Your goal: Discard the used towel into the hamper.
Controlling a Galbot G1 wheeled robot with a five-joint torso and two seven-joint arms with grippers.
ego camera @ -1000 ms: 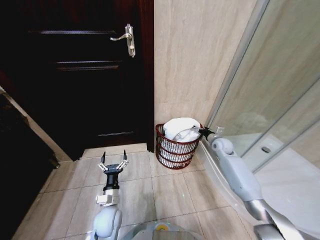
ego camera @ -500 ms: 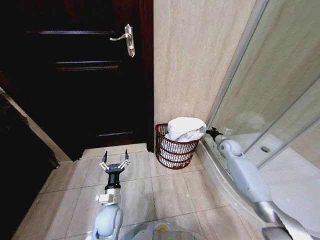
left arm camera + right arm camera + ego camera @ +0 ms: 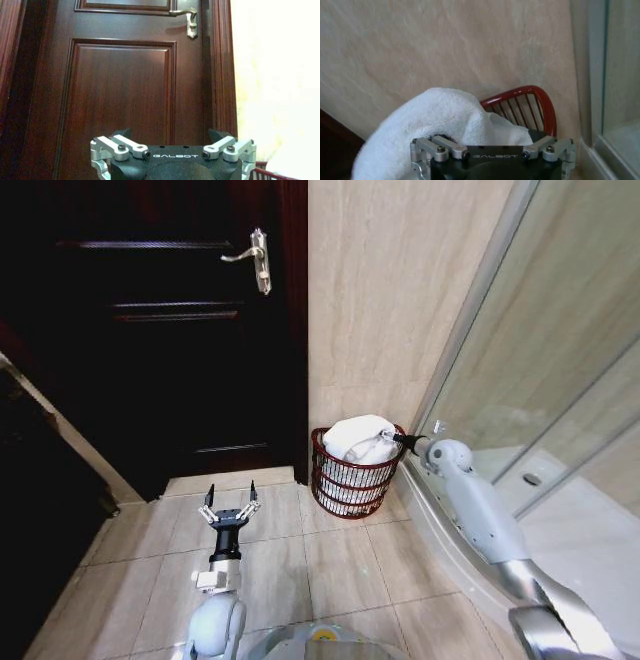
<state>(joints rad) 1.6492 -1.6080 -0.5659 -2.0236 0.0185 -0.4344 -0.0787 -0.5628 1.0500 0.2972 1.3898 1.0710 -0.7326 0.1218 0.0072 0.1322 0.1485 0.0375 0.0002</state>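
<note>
One white towel (image 3: 358, 438) heaps in the hamper (image 3: 352, 478); right gripper (image 3: 401, 440) at its rim, grip unclear. Left gripper (image 3: 228, 501) hovers spread near the door (image 3: 150, 330).

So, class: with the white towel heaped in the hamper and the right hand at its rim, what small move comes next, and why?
Probably draw the right hand back from the hamper. The towel already sits piled inside, above the rim, so the drop looks done. The left hand hangs open over the floor tiles.

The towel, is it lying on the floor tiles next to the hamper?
No, the white towel sits piled in the hamper, bulging above its rim.
</note>
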